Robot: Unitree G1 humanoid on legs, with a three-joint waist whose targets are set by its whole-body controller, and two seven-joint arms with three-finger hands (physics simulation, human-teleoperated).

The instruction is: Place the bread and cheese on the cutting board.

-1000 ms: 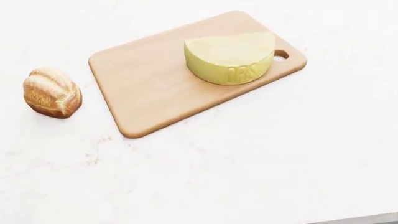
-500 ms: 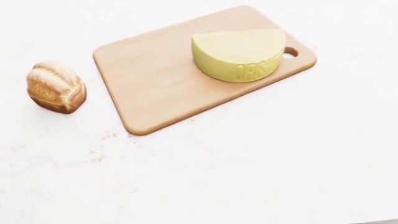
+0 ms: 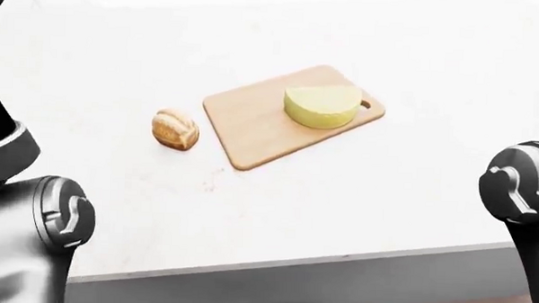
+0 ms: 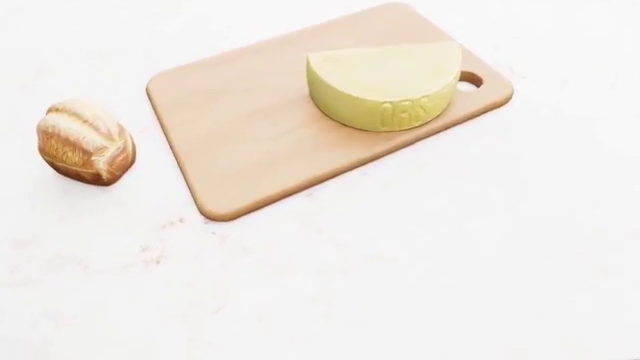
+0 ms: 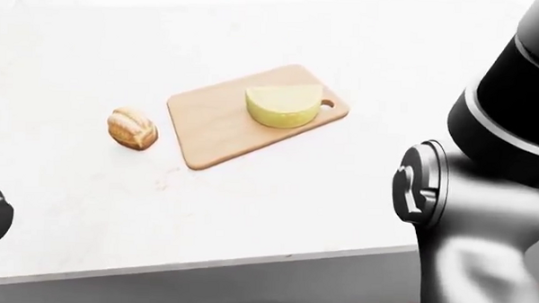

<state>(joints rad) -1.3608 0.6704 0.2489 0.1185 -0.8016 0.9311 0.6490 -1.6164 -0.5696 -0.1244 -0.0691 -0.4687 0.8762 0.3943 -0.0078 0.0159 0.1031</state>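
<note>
A wooden cutting board point(image 4: 250, 135) lies tilted on a white counter. A half wheel of pale yellow cheese point(image 4: 383, 81) sits on the board's right end, beside the handle hole. A small crusty bread loaf point(image 4: 85, 142) rests on the counter to the left of the board, apart from it. The bread point(image 3: 175, 128), board point(image 3: 252, 124) and cheese point(image 3: 321, 106) also show in the left-eye view. No hand shows in any view. Only dark arm joints show at the left and right sides of both eye views.
The white counter point(image 3: 339, 201) ends at a grey edge point(image 3: 293, 263) near the bottom of the eye views. The robot's arm segments stand at both lower corners, on this side of that edge.
The whole head view has shifted slightly, so the camera moved. Bread, board and cheese keep their places relative to one another.
</note>
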